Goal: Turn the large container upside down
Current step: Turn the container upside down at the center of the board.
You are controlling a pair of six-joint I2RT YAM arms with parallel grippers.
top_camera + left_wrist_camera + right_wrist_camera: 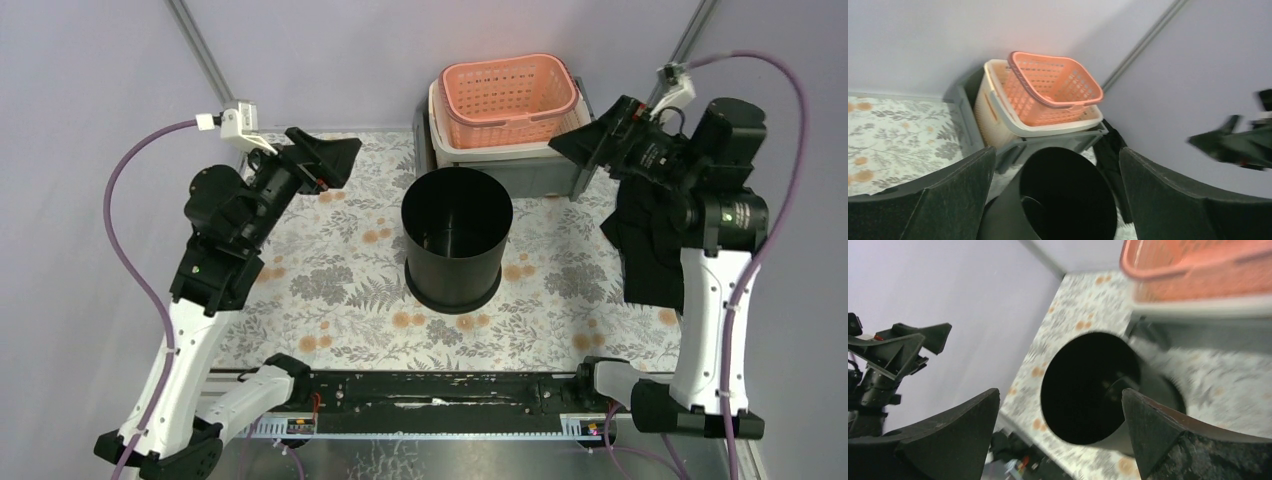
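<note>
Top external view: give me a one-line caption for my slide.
Upright black container on floral table, left gripper and right gripper open either side, baskets behind.

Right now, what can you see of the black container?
The black container is a smooth cylinder, seemingly plastic, with a flared foot. It stands upright, mouth up, mid-table on the floral cloth, close in front of the grey bin. The left end effector and right end effector are open, clear of it.
</note>
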